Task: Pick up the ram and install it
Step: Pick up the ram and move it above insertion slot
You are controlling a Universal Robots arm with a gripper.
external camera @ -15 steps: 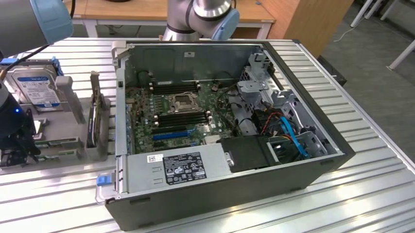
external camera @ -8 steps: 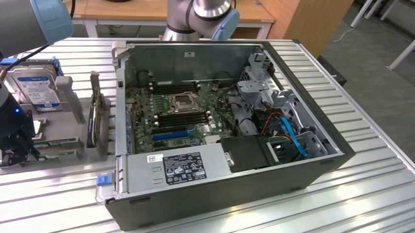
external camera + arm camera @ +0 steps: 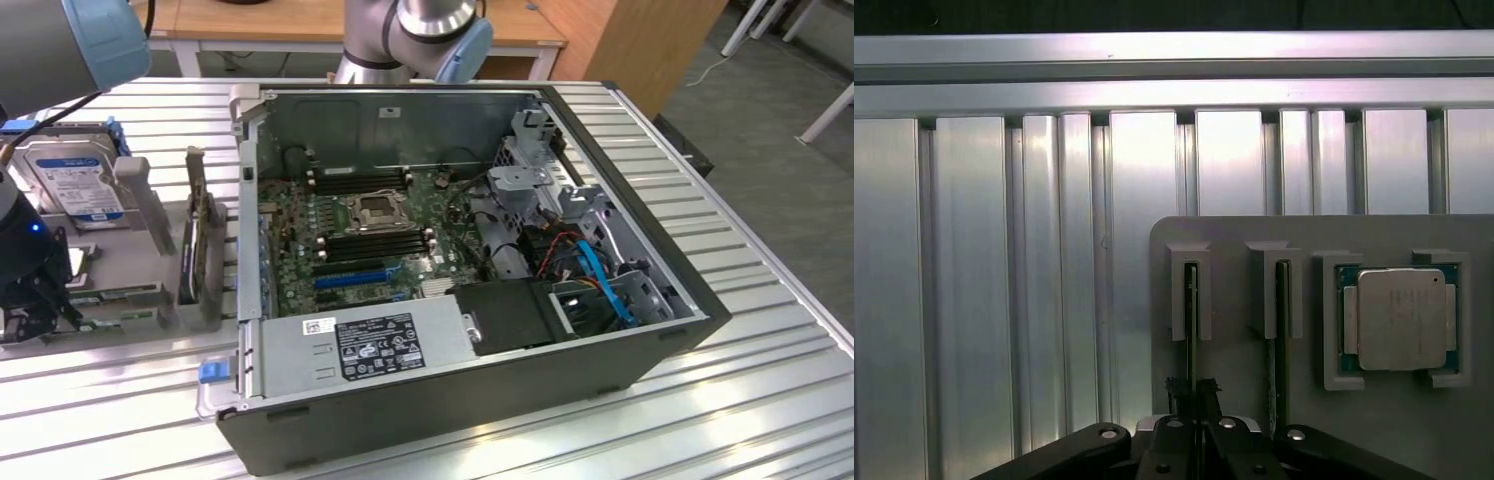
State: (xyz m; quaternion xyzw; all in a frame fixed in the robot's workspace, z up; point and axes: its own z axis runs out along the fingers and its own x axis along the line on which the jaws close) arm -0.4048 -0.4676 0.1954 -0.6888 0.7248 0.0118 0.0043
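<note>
— Two things, please: which step are you on, and where is the ram?

— I'm on the pick-up. At the exterior view's left, my end effector (image 3: 34, 305) sits low over the grey holder (image 3: 147, 250) on the worktop (image 3: 747, 400). On the wrist view its fingers look pinched onto the ram (image 3: 1191, 300). The stick stands on edge in its upright guides and is not yet lifted out.

— What does getting it out call for?

— In my judgement, a straight pull along those guides, because any tilt could bind or flex the stick. A second stick (image 3: 1282, 320) stands just beside it in the neighbouring guides. A processor (image 3: 1399, 318) rests in its cradle beyond that, so I have little room sideways.

— And further right?

— The hard drive (image 3: 80, 185) lies at the far end of the holder. To the right is the open computer case (image 3: 467, 410), well apart from the ram. On its board, the black memory slots (image 3: 380, 240) run on the near and far sides of the processor socket, and the blue slot (image 3: 354, 275) lies nearer still. The case walls ring the board, and a drive cage and blue cables (image 3: 607, 285) crowd the right end. I judge those slots can only be reached from above.
</note>
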